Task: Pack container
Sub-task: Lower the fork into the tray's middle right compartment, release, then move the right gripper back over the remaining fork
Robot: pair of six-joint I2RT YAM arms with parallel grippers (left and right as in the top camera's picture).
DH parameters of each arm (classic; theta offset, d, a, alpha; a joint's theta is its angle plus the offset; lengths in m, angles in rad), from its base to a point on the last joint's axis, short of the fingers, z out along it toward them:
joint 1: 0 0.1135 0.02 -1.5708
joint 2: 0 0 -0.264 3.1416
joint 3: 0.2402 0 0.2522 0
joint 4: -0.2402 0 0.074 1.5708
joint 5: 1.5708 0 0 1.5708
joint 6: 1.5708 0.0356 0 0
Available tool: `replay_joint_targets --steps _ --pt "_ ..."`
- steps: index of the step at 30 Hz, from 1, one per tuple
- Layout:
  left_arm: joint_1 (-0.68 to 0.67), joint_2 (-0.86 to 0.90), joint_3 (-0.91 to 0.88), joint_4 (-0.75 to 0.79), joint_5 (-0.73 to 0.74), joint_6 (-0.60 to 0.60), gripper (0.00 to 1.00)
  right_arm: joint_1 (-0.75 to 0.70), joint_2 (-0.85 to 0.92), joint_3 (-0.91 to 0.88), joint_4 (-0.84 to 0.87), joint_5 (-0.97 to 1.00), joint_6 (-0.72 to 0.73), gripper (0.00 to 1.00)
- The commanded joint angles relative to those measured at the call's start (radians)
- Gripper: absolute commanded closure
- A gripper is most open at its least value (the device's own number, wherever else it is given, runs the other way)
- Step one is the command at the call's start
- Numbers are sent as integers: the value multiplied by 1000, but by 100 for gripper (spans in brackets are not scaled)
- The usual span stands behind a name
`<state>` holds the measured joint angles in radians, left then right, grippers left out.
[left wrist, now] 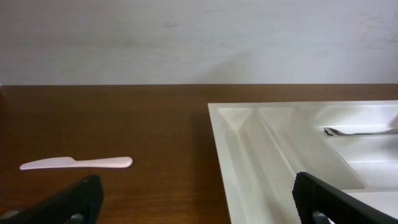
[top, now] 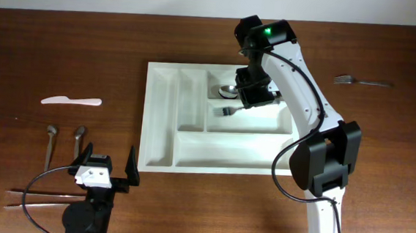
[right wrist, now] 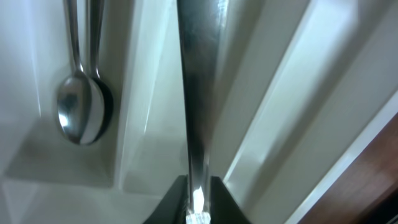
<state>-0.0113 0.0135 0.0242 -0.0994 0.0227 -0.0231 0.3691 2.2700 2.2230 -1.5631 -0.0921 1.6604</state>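
**Fork aligned over middle compartment**

The right gripper (top: 253,96) is clamped on the handle of the fork (top: 227,112), above the tray (top: 160,120) in the middle of the table (top: 52,39). The fork's long axis runs left–right, tines to the left, parallel to the middle compartment (top: 262,124) directly beneath it. Two spoons lie in the compartment just beyond. You cannot tell whether the tines touch the floor. Lower straight down, then release. The left gripper (top: 108,162), jaws apart, sits well apart at near left.

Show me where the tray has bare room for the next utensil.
Bare: both narrow upright compartments along the left wall of the container, and the wide bottom compartment. Crowded: the top compartment holds two spoons, and the right gripper holds a fork over the middle one.
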Motion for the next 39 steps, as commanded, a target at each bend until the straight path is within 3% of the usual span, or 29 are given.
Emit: replay_joint_targets --steps 1,4,5,9,13,15,21,23,29,32,34,39 --pt "5 -8 -7 3 -3 -9 1 -3 -19 -11 -2 77 18 62" --pt "5 -8 -7 3 -3 -9 1 -3 -19 -11 -4 113 13 49" --pt "5 -8 -7 3 -3 -9 1 -3 -19 -11 -3 140 13 37" --pt "5 -8 -7 3 -3 -9 1 -34 -19 -11 32 228 -95 14" --pt "5 -8 -7 3 -3 -9 1 -142 -19 -11 91 231 -253 2" --pt "5 -8 -7 3 -3 -9 1 -209 -19 -11 119 211 -303 1" --pt "5 -8 -7 3 -3 -9 1 -479 -19 -11 414 -104 -816 1" --pt "5 -8 -7 3 -3 -9 1 -551 -19 -11 463 -227 -892 1" --pt "5 -8 -7 3 -3 -9 1 -719 -19 -11 506 -345 -884 1" --pt "5 -8 -7 3 -3 -9 1 -752 -18 -11 566 -345 -982 1" --pt "5 -8 -7 3 -3 -9 1 -763 -16 -11 568 -304 -994 1" --pt "5 -8 -7 3 -3 -9 1 -761 1 -11 538 -115 -869 1"
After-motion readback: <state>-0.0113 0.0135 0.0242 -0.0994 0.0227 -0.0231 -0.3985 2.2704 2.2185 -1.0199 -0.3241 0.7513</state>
